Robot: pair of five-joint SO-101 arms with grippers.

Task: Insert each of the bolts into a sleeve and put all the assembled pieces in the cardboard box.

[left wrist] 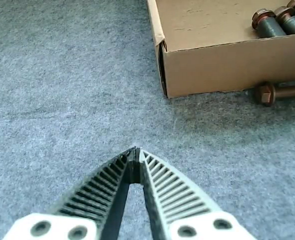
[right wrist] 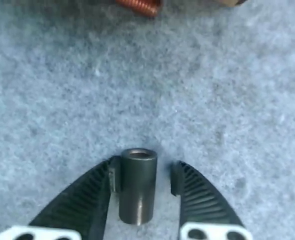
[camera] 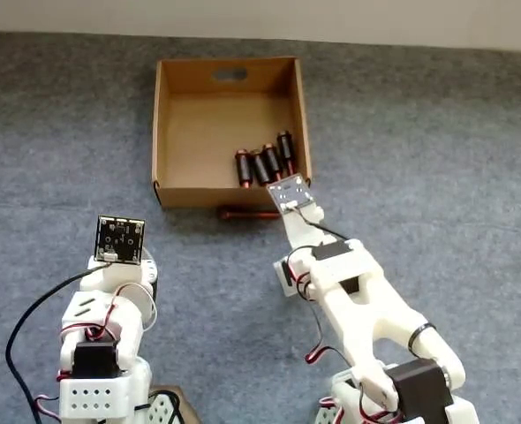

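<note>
The cardboard box [camera: 168,132] stands at the table's far middle and holds several bolts in sleeves [camera: 262,162] near its front right corner. A loose copper bolt [camera: 243,213] lies on the carpet along the box's front wall, and it also appears in the left wrist view as the bolt [left wrist: 280,92]. My right gripper [right wrist: 145,165] is open around a dark sleeve [right wrist: 137,185]; one finger touches the sleeve and the other stands apart from it. The bolt's threaded end [right wrist: 140,6] lies just ahead. My left gripper [left wrist: 135,151] is shut and empty, low over the carpet, well short of the box [left wrist: 227,60].
Grey carpet [camera: 437,159] covers the whole table. The right arm [camera: 349,283] stretches toward the box's front right corner. The left arm [camera: 110,300] stays at the near left, with open carpet between it and the box.
</note>
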